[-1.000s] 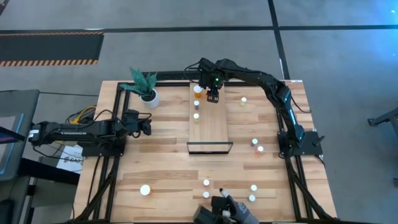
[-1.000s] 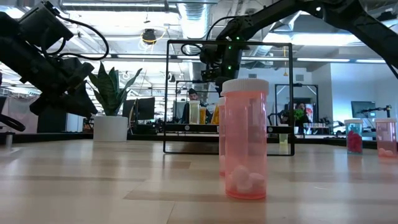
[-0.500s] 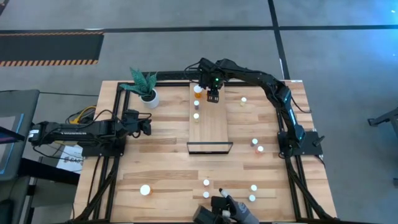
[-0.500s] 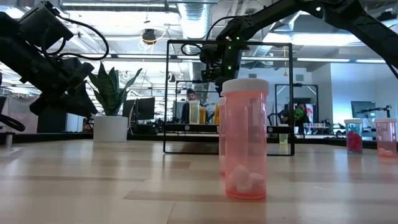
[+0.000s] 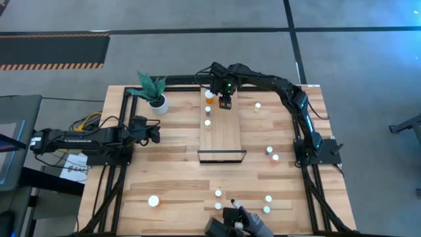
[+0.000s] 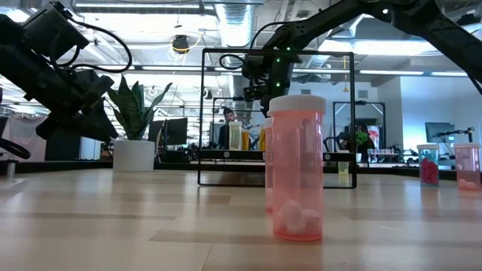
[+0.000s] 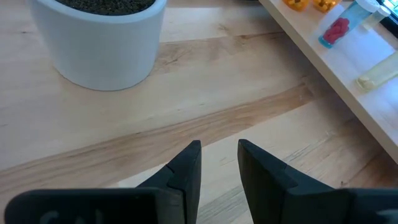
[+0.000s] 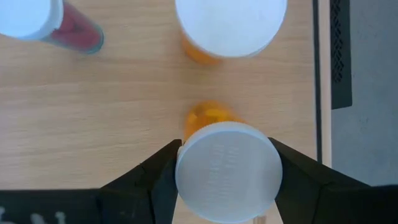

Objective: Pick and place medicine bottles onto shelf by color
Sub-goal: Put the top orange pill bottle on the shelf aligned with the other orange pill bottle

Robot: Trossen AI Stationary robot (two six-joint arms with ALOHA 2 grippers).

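- Right tool (image 8: 227,171) grips a white-capped orange bottle (image 8: 227,169), body mostly hidden, near the shelf (image 5: 222,135) far edge.
- Left tool (image 7: 219,163) pinched narrow over bare bench (image 7: 124,137).

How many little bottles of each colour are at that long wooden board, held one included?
Orange bottles with white caps: 2, one held in the right pincer
Bluish bottle with red contents: 1
Pale yellow bottle: 1
Total: 4

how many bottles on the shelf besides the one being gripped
3, along the shelf's left edge: large orange bottle at the far end, middle bottle next, last bottle nearest the black frame. The right gripper may hide more.
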